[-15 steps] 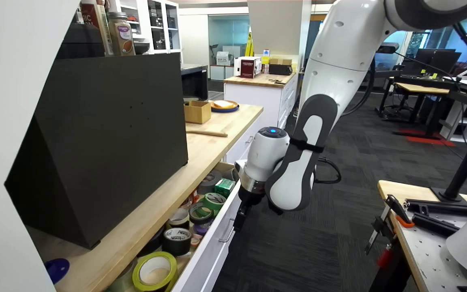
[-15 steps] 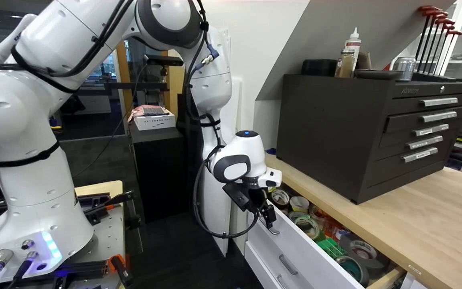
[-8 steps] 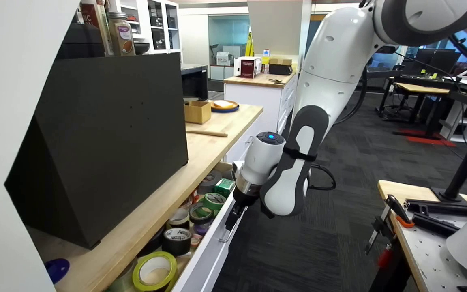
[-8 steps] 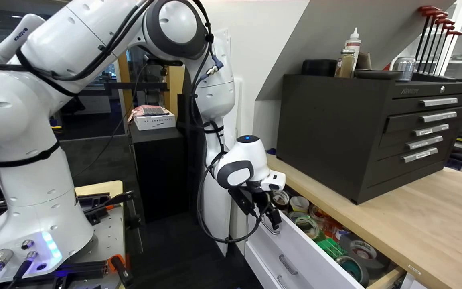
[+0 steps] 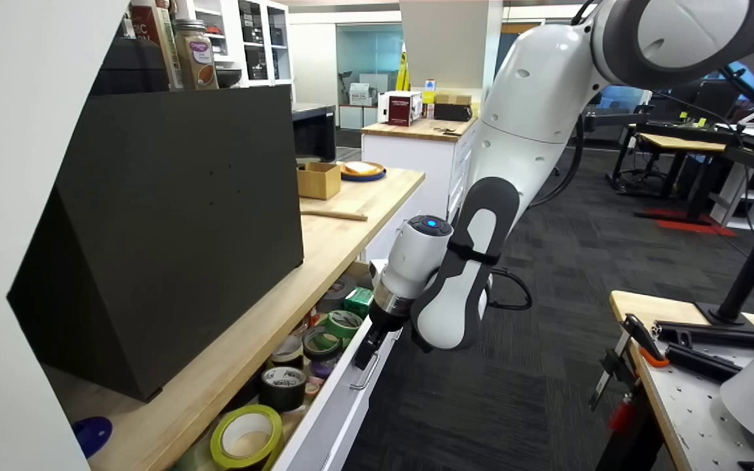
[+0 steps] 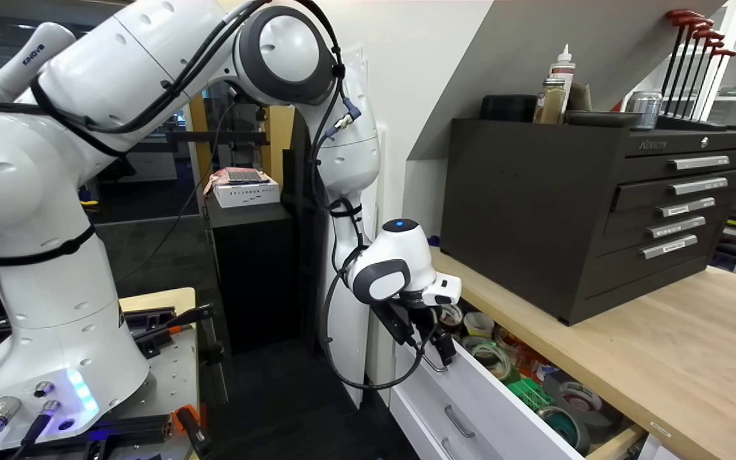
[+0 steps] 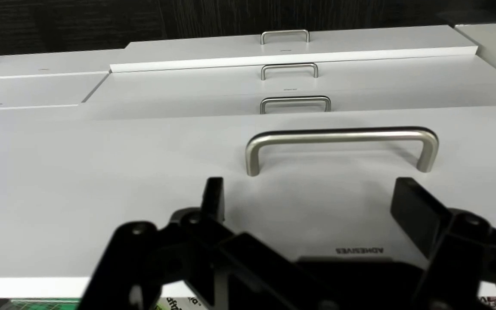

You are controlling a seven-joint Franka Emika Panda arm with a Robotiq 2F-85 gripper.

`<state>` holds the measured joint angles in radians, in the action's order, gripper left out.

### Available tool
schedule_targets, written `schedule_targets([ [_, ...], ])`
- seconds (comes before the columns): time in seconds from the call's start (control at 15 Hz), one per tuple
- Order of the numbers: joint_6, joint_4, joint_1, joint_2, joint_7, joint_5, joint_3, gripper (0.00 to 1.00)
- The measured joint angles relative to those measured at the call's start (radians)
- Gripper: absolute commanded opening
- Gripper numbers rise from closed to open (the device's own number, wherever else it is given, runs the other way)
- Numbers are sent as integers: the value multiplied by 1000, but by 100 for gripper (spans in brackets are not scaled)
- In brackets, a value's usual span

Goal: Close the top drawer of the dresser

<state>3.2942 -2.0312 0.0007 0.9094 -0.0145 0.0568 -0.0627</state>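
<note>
The white dresser's top drawer (image 5: 324, 425) stands pulled out from under the wooden top in both exterior views, with tape rolls inside. Its front (image 6: 489, 399) carries a metal bar handle (image 7: 342, 136). In the wrist view an "ADHESIVES" label shows upside down on this front. My gripper (image 7: 310, 193) is open and holds nothing; its two black fingers are spread in front of the drawer face, on the label side of the handle. In both exterior views the gripper (image 5: 367, 352) (image 6: 446, 350) is at the drawer front beside the handle. Exact fingertip contact is hard to tell.
A black tool chest (image 6: 534, 211) stands on the wooden top (image 6: 662, 345). Lower drawers with handles (image 6: 459, 421) lie below the open one. A green box (image 5: 359, 301) and a yellow-green tape roll (image 5: 246, 437) sit in the drawer. A cable loops below the wrist.
My gripper has moved in against the drawer front, from beside the handle toward its upper side. The drawer and its contents have slid slightly inward since half a second ago.
</note>
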Motion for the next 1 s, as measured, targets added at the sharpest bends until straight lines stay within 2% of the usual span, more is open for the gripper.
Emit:
schedule_targets([
  [0.33,0,55,-18,28,0,0,15,100],
  [1.0,-3,263,-19,126,0,-2,25,100],
])
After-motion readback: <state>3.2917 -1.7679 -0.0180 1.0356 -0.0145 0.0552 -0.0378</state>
